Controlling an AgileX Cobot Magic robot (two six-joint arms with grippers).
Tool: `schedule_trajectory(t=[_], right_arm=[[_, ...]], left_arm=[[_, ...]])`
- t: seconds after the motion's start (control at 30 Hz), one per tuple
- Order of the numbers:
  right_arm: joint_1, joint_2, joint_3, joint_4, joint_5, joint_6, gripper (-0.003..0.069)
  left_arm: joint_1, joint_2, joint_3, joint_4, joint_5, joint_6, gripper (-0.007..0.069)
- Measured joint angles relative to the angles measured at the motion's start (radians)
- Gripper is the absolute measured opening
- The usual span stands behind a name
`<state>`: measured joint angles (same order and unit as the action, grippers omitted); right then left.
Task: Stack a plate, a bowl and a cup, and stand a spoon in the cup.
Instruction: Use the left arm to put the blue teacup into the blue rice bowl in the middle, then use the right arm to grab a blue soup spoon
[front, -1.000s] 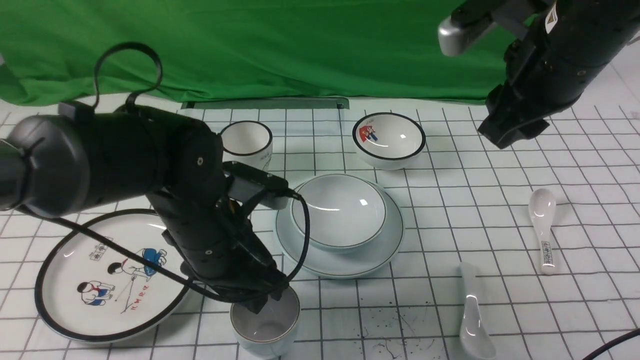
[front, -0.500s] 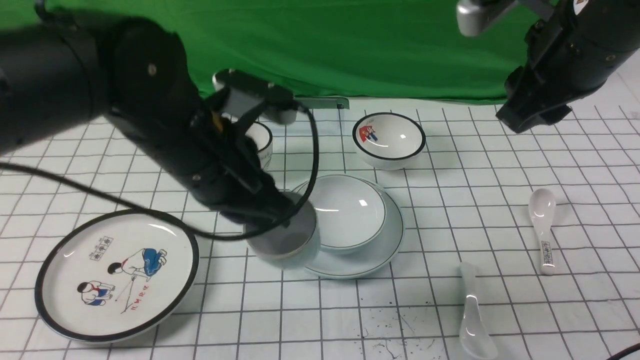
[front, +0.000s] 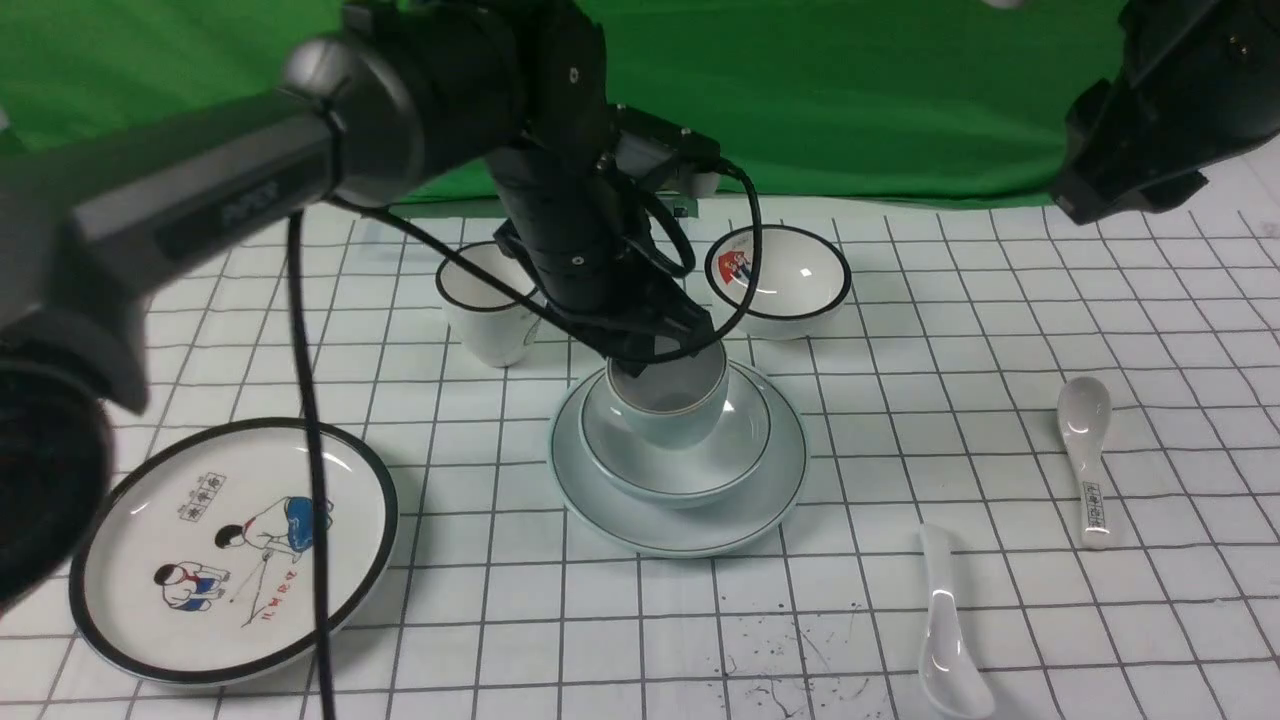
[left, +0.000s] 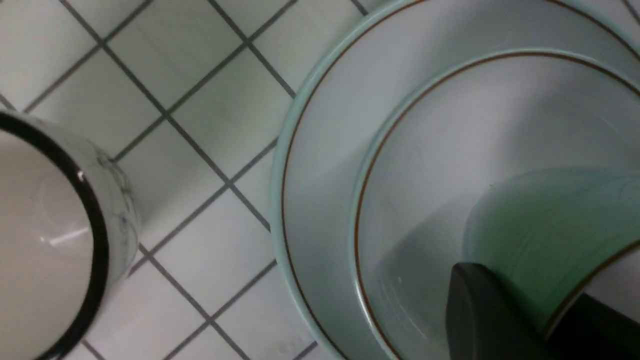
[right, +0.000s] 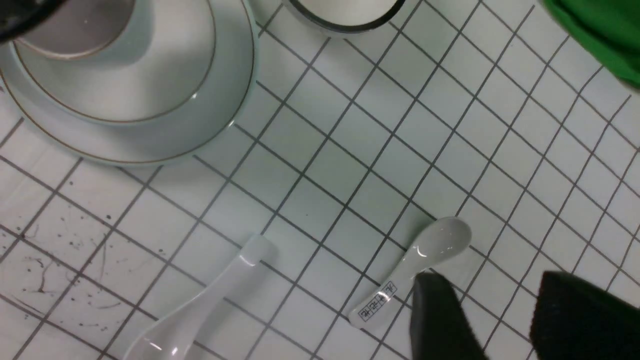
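Note:
The plain bowl (front: 690, 455) sits on the plain plate (front: 760, 500) at the table's middle. My left gripper (front: 655, 352) is shut on the rim of the plain cup (front: 668, 405) and holds it inside the bowl; I cannot tell if it rests on the bowl's bottom. In the left wrist view one finger (left: 485, 315) presses the cup's outer wall (left: 540, 230). The plain white spoon (front: 945, 640) lies at the front right; it also shows in the right wrist view (right: 200, 310). My right gripper (right: 492, 300) is open and empty, high above the printed spoon (right: 415, 265).
A black-rimmed cup (front: 490, 300) stands behind and to the left of the stack. A black-rimmed cartoon bowl (front: 785, 285) is behind the stack, to the cup's right. A black-rimmed cartoon plate (front: 130, 640) lies front left. The printed spoon (front: 1088, 460) lies at the right. A green backdrop hangs behind.
My left gripper has carried the plain cup from the front of the table up and back, over the plate's rim into the bowl. The right arm has moved up and right.

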<state>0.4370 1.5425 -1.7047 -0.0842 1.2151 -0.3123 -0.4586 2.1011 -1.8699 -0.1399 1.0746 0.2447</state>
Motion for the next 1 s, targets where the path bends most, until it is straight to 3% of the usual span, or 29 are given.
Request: schedule_trajectory(t=[0.3, 0.37, 0.53, 0.73, 0.9, 1.0], right_arm=[[0.000, -0.006, 0.122, -0.046, -0.004, 0.050, 0.0308], [-0.005, -0.006, 0.158, -0.058, -0.015, 0.081, 0.0308], [-0.100, -0.006, 0.277, -0.064, -0.083, 0.172, 0.0308], [-0.167, -0.006, 0.399, 0.001, -0.166, 0.195, 0.0308], [-0.152, -0.006, 0.525, 0.171, -0.297, 0.172, 0.0344], [-0.114, -0.006, 0.624, 0.224, -0.424, 0.168, 0.0442]], left_arm=[[0.000, 0.071, -0.049, 0.000, 0.021, -0.009, 0.0043], [0.000, 0.071, -0.050, 0.000, 0.021, -0.009, 0.0088], [0.000, 0.045, -0.071, 0.019, 0.035, -0.012, 0.0303], [0.000, -0.074, -0.146, 0.070, 0.086, -0.039, 0.0443], [0.000, -0.231, -0.152, 0.131, 0.129, -0.069, 0.0413], [0.000, -0.353, -0.102, 0.161, 0.133, -0.098, 0.0313]])
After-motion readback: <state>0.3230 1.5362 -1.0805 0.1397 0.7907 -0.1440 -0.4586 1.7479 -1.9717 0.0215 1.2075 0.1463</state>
